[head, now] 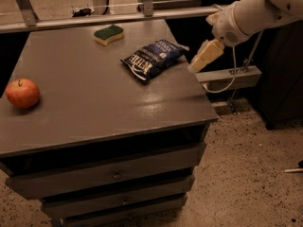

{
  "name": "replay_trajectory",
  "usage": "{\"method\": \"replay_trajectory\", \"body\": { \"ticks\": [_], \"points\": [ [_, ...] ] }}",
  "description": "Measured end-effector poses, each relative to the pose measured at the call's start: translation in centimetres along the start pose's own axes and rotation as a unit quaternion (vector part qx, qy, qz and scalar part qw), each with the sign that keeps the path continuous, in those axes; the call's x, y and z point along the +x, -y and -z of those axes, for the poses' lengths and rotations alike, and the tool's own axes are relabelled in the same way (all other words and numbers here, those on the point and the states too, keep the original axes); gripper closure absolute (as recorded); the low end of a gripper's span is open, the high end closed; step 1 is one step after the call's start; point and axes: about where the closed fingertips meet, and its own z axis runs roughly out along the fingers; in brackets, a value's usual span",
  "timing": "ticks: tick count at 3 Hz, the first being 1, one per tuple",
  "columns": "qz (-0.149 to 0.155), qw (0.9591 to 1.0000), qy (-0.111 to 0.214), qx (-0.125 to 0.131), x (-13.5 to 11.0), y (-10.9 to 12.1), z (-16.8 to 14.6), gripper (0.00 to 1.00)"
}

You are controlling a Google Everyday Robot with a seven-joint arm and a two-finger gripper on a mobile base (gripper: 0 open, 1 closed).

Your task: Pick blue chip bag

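The blue chip bag [152, 59] lies flat on the grey cabinet top [94, 98], near its far right edge, with white lettering facing up. My gripper [198, 65] hangs from the white arm at the right, just past the table's right edge and a little to the right of the bag. It is above the table's level and holds nothing. It does not touch the bag.
A green-and-yellow sponge [109, 34] lies at the back of the table. A red apple [22, 93] sits at the left edge. A metal rail [109, 19] runs behind the table. A grey box and cables [227, 78] stand to the right on the speckled floor.
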Motion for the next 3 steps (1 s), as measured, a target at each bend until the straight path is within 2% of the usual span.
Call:
{"method": "replay_trajectory", "body": {
  "ticks": [1, 2, 3],
  "points": [
    [-0.021, 0.999, 0.036, -0.016, -0.6, 1.5, -3.9, 0.0],
    [-0.047, 0.9957, 0.073, -0.033, -1.0, 2.6, -7.1, 0.0],
    [-0.065, 0.9921, 0.095, -0.049, -1.4, 2.8, -9.4, 0.0]
  ]
}}
